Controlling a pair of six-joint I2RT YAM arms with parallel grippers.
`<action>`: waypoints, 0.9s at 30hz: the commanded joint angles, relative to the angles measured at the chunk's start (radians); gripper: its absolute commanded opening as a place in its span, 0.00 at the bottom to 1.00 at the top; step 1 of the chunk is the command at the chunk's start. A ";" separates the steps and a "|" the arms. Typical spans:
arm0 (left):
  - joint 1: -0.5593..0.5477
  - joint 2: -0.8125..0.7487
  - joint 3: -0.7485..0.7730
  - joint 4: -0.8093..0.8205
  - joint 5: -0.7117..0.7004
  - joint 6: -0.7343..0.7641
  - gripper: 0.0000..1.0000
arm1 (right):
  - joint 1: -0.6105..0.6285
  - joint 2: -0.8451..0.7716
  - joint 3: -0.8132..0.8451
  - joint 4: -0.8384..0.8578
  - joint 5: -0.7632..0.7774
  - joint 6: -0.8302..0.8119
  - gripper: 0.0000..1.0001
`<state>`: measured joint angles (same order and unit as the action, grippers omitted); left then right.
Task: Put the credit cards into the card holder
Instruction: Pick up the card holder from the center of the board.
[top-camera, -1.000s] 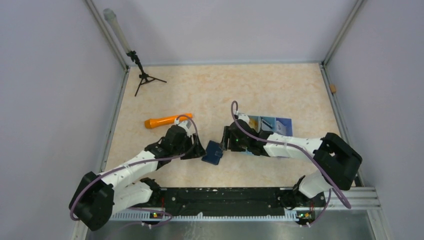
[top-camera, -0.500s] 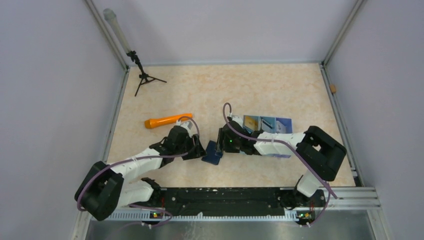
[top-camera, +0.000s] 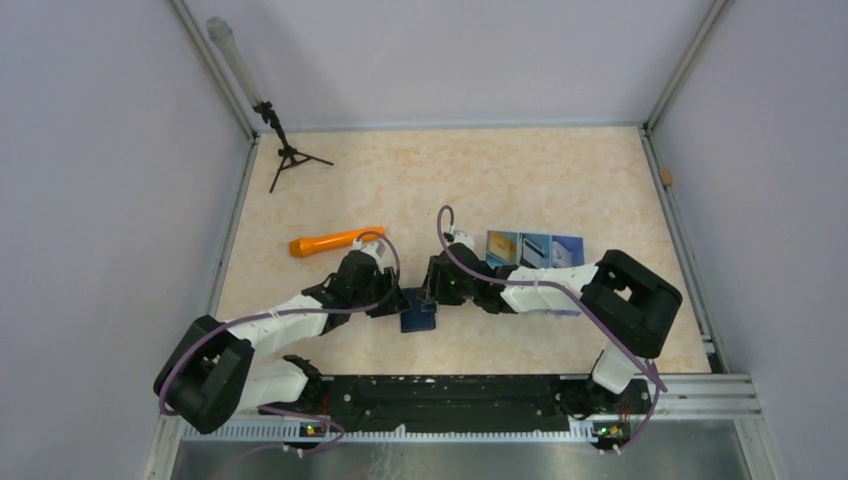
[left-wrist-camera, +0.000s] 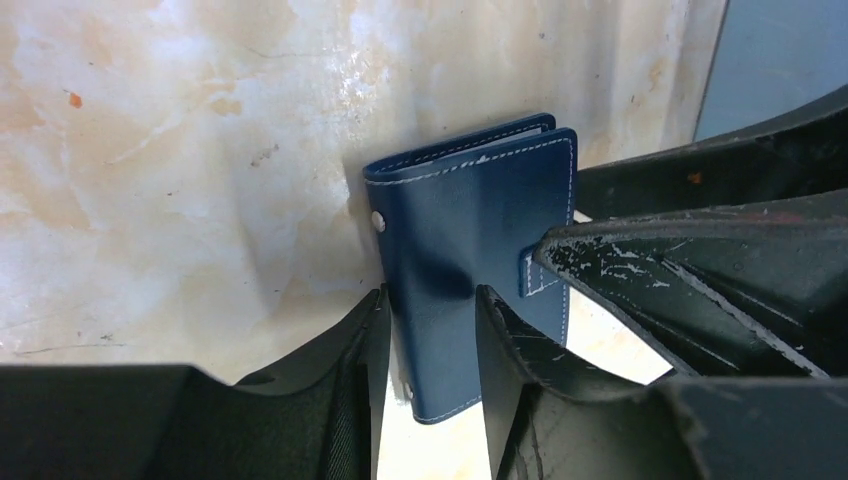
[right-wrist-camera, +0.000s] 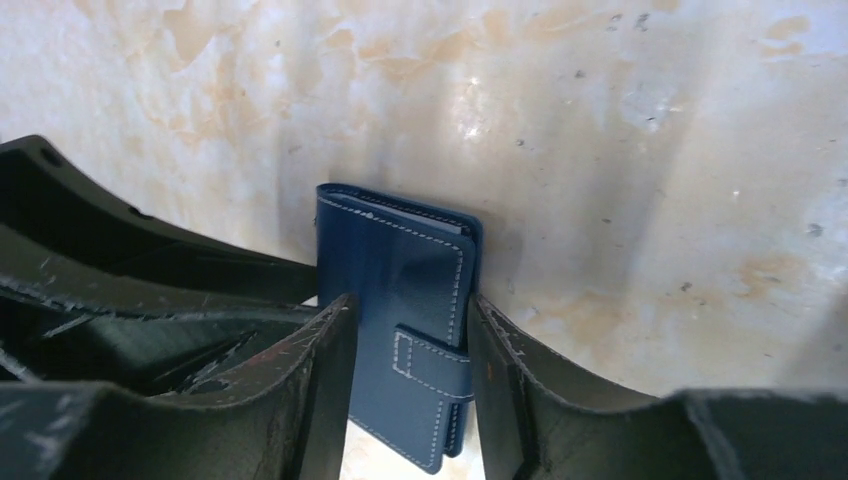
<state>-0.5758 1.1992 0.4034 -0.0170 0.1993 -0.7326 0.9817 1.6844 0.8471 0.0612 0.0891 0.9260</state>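
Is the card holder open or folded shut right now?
Folded shut. The card holder shows only its navy cover, both halves stacked at the edge, its strap wrapped over the front. Whether the strap is snapped, cannot tell.

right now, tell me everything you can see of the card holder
The card holder is a small navy-blue, leather-looking folding wallet with pale stitching, a strap tab and round studs. It is folded shut, seemingly lying on the marbled table, between the arms. The left gripper and right gripper straddle it from opposite sides; whether they grip it is unclear.
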 joint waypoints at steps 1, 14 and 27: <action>0.008 0.024 -0.027 0.009 -0.063 0.016 0.39 | 0.018 -0.015 -0.037 0.191 -0.063 0.016 0.41; 0.036 -0.066 -0.115 0.142 -0.092 0.005 0.15 | 0.017 -0.010 -0.087 0.345 -0.183 -0.048 0.06; 0.131 -0.459 -0.028 -0.141 -0.017 0.020 0.73 | 0.011 -0.305 -0.128 0.295 -0.066 -0.166 0.00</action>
<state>-0.4820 0.8642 0.3027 -0.0868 0.1276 -0.7208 0.9867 1.5188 0.6994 0.3473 -0.0204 0.8303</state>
